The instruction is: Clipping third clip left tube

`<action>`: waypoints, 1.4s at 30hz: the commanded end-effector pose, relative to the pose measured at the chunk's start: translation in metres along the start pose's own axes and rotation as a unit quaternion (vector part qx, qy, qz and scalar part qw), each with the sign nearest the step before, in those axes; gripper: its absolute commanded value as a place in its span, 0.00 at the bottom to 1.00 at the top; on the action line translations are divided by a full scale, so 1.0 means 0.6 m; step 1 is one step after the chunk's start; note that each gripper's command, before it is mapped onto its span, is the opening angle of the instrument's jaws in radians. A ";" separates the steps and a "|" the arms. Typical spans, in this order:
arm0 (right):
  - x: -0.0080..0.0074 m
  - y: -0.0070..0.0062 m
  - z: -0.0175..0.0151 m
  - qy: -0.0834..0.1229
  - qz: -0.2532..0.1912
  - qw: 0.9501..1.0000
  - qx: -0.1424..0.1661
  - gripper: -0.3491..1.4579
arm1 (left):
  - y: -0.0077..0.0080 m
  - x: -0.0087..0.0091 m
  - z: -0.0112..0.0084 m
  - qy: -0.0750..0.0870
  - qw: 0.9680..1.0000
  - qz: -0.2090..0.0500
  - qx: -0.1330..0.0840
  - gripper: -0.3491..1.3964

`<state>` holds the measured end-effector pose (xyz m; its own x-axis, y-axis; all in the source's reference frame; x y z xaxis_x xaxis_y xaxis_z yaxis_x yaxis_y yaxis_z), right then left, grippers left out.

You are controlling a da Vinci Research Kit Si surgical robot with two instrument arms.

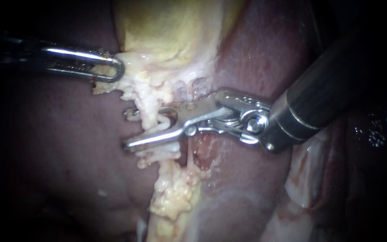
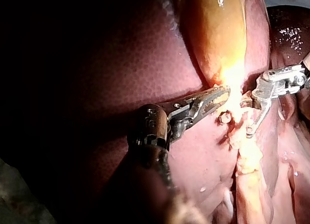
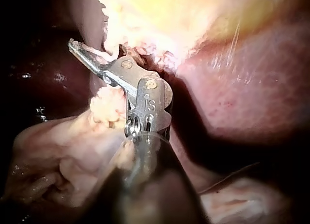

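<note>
in the endoscope view the left instrument [image 1: 114, 70] is reaching in from the left, its tool clamping together on the pale tissue [image 1: 133, 67] at the lower edge of the gallbladder [image 1: 171, 27] and holding it out over the liver [image 1: 54, 152]. the right instrument [image 1: 127, 128] is coming in from the upper right with its tool standing apart, one jaw lying to each side of the left tube [image 1: 150, 118]. the tube is running as a whitish strand from the gallbladder down to the fatty tissue below, with a thinner strand hanging just beside it on the right. the step in hand is looking like placement: the tool is straddling the tube and not yet squeezing. i cannot tell whether clips are already sitting on the tube. in the left wrist view the left instrument [image 2: 223, 93] is showing its jaws pressing together on that pale tissue just under the gallbladder [image 2: 218, 35], and the right instrument [image 2: 246, 117] is lying ahead of it, jaws spread at the tube. in the right wrist view the right instrument [image 3: 83, 63] is showing one long jaw reaching past the tube, while a lump of fat is hiding most of the other. the next move is probably calling for checking that the tube is lying fully between both jaws, clear of neighbouring tissue, then closing squarely.
</note>
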<state>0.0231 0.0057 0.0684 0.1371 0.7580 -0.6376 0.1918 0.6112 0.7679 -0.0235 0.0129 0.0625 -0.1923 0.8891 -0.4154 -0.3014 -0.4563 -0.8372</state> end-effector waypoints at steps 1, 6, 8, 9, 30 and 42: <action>0.0002 -0.0004 0.0000 0.000 0.000 1.000 0.000 0.46 | 0.0000 0.0000 0.0000 0.000 1.000 0.000 0.000 0.00; 0.0020 -0.0026 -0.0002 0.001 0.003 1.000 0.003 0.46 | 0.0000 -0.0001 -0.0002 0.000 1.000 0.000 0.000 0.00; 0.0029 -0.0038 -0.0006 0.001 0.005 1.000 0.005 0.46 | 0.0000 -0.0001 -0.0002 0.000 1.000 0.000 0.000 0.00; 0.0034 -0.0043 -0.0008 0.001 0.008 1.000 0.006 0.46 | 0.0000 -0.0001 -0.0003 0.000 1.000 0.000 0.000 0.00; 0.0049 -0.0065 -0.0008 0.004 0.088 0.996 0.008 0.33 | -0.0001 -0.0002 -0.0002 0.000 1.000 0.000 0.000 0.00; 0.0045 -0.0068 -0.0016 0.003 0.102 0.995 0.009 0.01 | -0.0001 -0.0003 -0.0001 0.000 1.000 0.000 0.000 0.00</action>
<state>0.0217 0.0054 0.0636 0.1698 0.8683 -0.4661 0.1780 0.4382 0.8811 -0.0234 0.0128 0.0626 -0.1929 0.8887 -0.4160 -0.3021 -0.4571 -0.8365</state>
